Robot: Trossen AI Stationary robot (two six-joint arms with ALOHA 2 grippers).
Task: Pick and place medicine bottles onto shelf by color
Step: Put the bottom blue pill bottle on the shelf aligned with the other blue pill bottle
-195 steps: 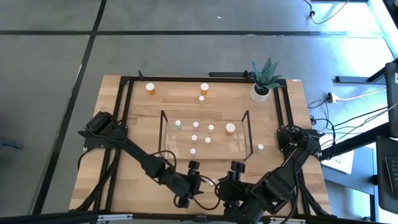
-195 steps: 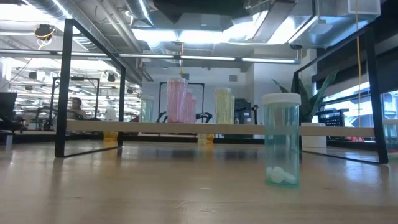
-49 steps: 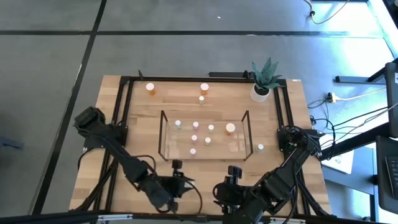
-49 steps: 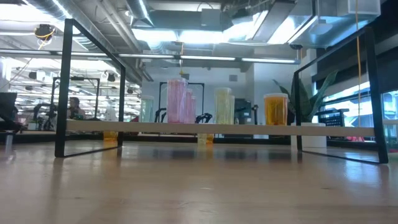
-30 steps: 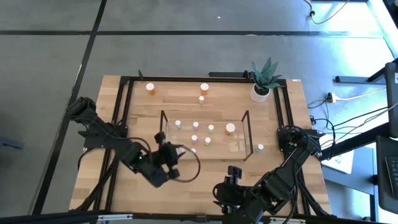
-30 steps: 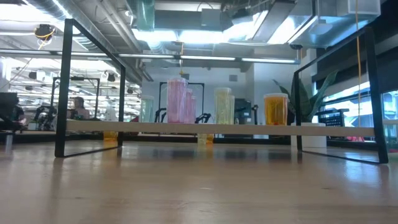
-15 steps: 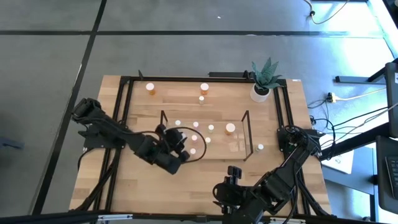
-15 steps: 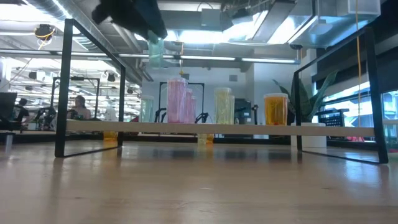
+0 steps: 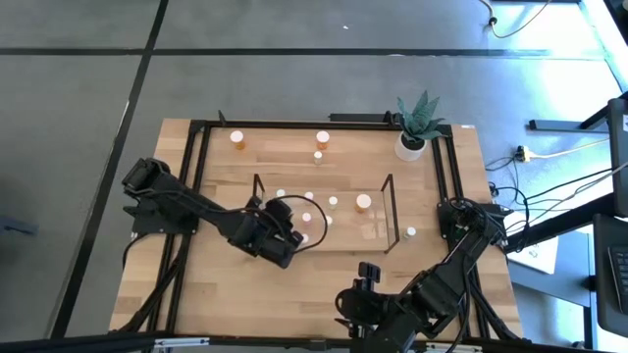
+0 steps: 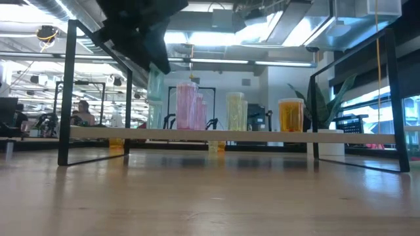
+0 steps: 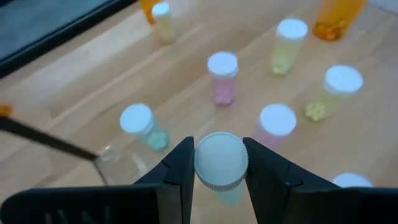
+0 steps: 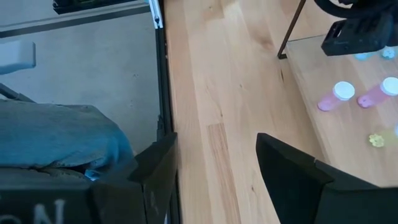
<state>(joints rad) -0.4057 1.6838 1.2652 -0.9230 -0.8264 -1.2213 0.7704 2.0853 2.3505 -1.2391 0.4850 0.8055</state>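
Note:
My left gripper (image 9: 285,233) is shut on a greenish medicine bottle (image 10: 156,88) with a white cap (image 11: 221,160), over the left part of the clear shelf (image 9: 391,211). Several bottles stand upright on the shelf: a greenish one (image 11: 138,122), pink ones (image 11: 222,73), yellowish ones (image 11: 290,40) and an orange one (image 9: 364,203). Two orange bottles (image 9: 237,138) and a small one (image 9: 318,156) stand on the table beyond the shelf. A white one (image 9: 411,232) stands to its right. My right gripper (image 12: 217,168) is open and empty near the table's near edge. My left gripper pinches the bottle's white cap (image 11: 202,163) between its two fingers (image 11: 177,171), one on each side. The fingers come from above, pointing down. The bottle hangs upright below them, over the shelf's top beside the greenish bottle standing there.
A potted plant (image 9: 416,126) stands at the far right corner. Black frame rails (image 9: 193,167) run along the table's sides. The shelf's black end frames (image 10: 65,92) stand up at its left and right ends. Bare wood lies between the shelf and the near edge.
My left gripper has carried the greenish bottle from the near side toward the far edge, over the shelf's left part. It has gone down with the bottle, which stays upright in the hold.

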